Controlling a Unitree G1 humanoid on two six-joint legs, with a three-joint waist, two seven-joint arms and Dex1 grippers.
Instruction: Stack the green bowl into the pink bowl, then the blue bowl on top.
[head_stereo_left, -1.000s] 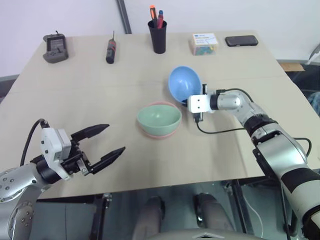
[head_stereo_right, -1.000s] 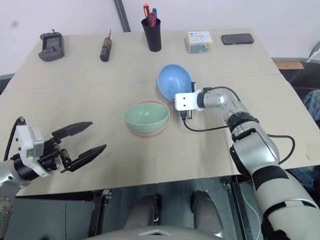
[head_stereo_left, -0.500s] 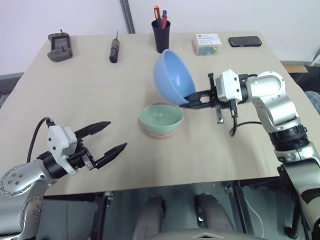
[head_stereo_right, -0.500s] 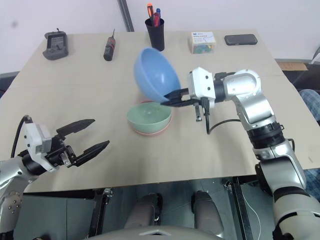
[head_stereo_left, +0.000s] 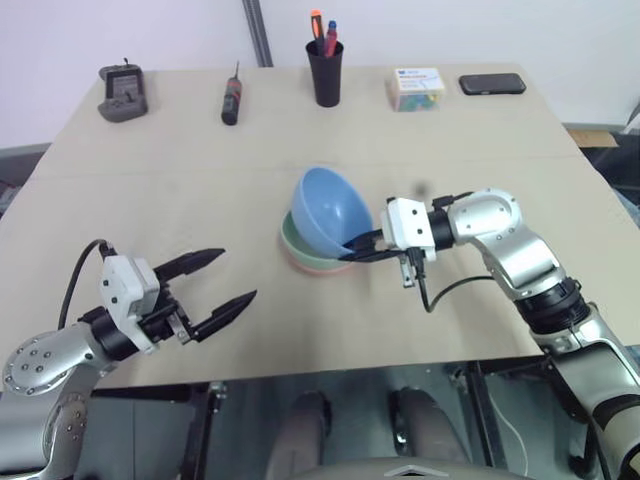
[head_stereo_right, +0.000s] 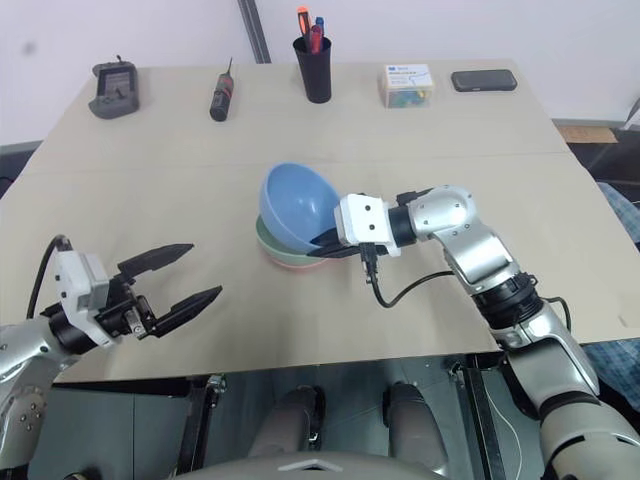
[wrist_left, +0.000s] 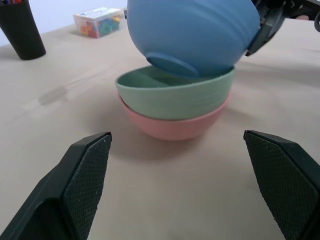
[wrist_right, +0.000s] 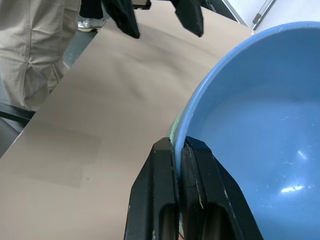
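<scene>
The green bowl (wrist_left: 175, 92) sits nested in the pink bowl (wrist_left: 175, 125) at the table's middle. Just above them the blue bowl (head_stereo_left: 330, 211) hangs tilted, its base over the green bowl's opening. My right gripper (head_stereo_left: 362, 246) is shut on the blue bowl's rim at its right side; the right wrist view shows the fingers (wrist_right: 170, 200) pinching that rim. My left gripper (head_stereo_left: 220, 284) stands open near the table's front left edge, apart from the bowls, with nothing between its fingers (wrist_left: 82, 175).
Along the table's far edge stand a black pen cup (head_stereo_left: 325, 72), a screwdriver (head_stereo_left: 231, 98), a grey device (head_stereo_left: 123, 92), a small box (head_stereo_left: 418, 86) and a phone (head_stereo_left: 492, 84). A person's trousers (wrist_right: 35, 45) show beyond the table.
My right gripper has brought the blue bowl down and toward me, from high behind the stack to just over the green bowl. The left gripper has stayed put.
</scene>
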